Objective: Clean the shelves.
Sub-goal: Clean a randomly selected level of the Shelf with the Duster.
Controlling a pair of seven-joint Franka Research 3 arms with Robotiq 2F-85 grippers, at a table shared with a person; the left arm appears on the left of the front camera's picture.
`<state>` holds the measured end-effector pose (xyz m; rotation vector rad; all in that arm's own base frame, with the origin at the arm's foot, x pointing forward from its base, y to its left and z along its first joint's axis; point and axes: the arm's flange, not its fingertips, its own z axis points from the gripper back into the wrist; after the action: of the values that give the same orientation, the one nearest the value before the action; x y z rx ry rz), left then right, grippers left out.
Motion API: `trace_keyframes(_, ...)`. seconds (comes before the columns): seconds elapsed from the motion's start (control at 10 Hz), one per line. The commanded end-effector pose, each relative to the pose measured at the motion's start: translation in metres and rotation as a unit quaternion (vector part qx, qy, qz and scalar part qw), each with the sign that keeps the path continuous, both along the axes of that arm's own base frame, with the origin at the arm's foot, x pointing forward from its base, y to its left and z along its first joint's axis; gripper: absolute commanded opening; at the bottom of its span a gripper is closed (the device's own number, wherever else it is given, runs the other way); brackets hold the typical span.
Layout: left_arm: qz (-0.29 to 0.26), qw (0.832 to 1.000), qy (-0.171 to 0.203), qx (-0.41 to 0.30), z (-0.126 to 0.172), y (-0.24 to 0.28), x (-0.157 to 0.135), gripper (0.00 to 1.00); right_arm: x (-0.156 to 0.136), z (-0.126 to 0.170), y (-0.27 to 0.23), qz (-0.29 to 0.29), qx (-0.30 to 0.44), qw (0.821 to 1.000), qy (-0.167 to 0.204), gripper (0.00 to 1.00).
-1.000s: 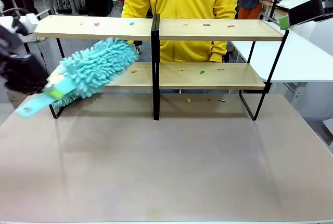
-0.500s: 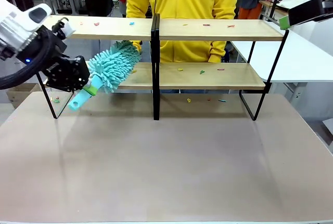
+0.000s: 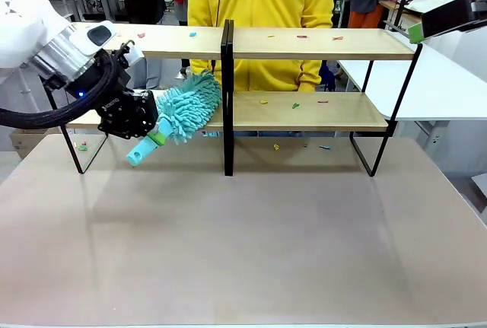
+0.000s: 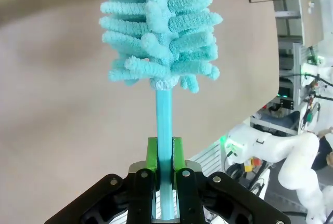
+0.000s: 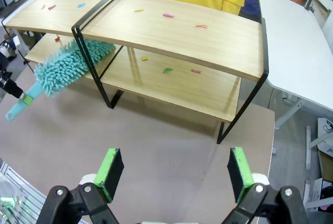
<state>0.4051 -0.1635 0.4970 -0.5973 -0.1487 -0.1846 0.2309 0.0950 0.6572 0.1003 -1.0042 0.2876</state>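
Green pads (image 4: 152,154) of our left pincer (image 3: 157,138) are clamped hard on the thin turquoise handle of the duster (image 3: 190,102). Its fluffy head lies over the left half of the lower board, with the tip just beside the central post (image 3: 227,92). A second ago that head was far out at the left end. We have swept it rightward along the board, but a red scrap still lies on the lower left stretch.

The shelves (image 3: 365,45) stand at the far side of the surface (image 3: 243,237), in front of a person in a yellow top (image 3: 259,1). Coloured scraps (image 3: 295,105) still dot the lower right half and both halves of the top board, and a few lie on the surface under the rack. Most of the cleaning therefore remains. Our right pincer (image 5: 174,169) hangs high at the right, jaws wide, holding nothing.
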Motion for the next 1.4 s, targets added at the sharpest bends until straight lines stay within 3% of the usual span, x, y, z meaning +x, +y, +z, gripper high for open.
trace_keyframes(0.0,0.033,0.999,-0.004,0.018,0.009,0.005,0.002,0.12,0.001,0.000,0.000,0.000,0.001,1.000,0.000,1.00)
trace_keyframes(0.5,0.177,0.982,-0.004,0.060,0.008,0.022,-0.007,0.12,0.001,0.000,0.000,0.000,0.001,1.000,0.000,1.00)
trace_keyframes(0.9,0.178,0.980,0.008,0.092,0.008,0.050,-0.011,0.12,0.001,0.000,0.000,0.000,0.001,1.000,0.000,1.00)
trace_keyframes(1.3,0.223,0.967,-0.001,0.122,0.015,0.091,-0.009,0.12,0.001,0.000,0.000,0.000,0.001,1.000,0.000,1.00)
